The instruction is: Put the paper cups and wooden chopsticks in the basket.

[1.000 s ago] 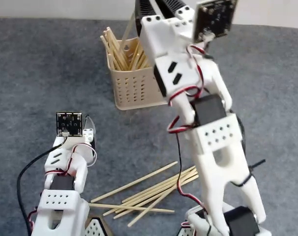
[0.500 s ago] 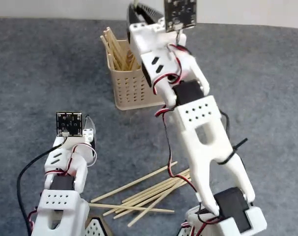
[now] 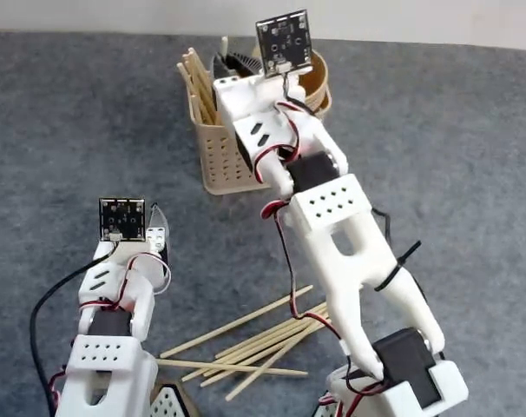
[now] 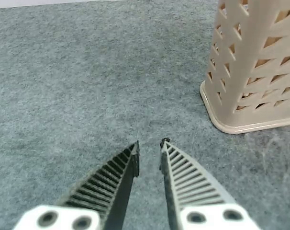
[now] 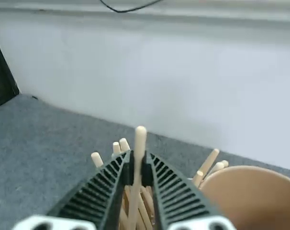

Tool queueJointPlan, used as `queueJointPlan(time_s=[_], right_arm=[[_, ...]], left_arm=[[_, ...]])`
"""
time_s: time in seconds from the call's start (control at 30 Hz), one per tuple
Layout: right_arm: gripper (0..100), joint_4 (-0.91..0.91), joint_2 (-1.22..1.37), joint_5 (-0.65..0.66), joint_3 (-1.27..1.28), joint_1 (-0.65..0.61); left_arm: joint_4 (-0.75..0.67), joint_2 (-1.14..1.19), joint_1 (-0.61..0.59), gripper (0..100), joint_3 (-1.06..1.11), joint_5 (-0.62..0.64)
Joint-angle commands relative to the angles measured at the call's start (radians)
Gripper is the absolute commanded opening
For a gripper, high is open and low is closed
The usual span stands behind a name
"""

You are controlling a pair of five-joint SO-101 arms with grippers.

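our right gripper [image 5: 138, 155] is coming down over the far basket [image 3: 228, 161], pinching one chopstick [image 5: 140, 136], so we are nearly dropping it in (left gripper [image 4: 149, 146] is sitting slightly open, more sticks [image 3: 263, 334] waiting near).

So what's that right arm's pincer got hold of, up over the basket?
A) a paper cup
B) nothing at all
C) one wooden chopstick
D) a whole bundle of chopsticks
C: in the right wrist view the right pincer is closed on a single chopstick that sticks up between its jaws.
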Motion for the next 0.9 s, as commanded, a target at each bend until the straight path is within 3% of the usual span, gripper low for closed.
queueJointPlan(time_s=[0.0,0.43,0.63,0.87], right_arm=[[11.4,-0.016,-0.016,0.012,-0.010,-0.008],[12.6,0.255,-0.186,0.012,-0.114,-0.053],[0.1,0.407,-0.320,0.012,-0.114,-0.058],[0.6,0.621,-0.415,0.012,-0.111,-0.054]], left_arm=[[-0.002,-0.019,-0.012,9,0.001,0.003],[-0.002,-0.019,-0.012,9,0.001,0.003],[-0.002,-0.019,-0.012,9,0.001,0.003],[-0.002,-0.019,-0.012,9,0.001,0.003]])
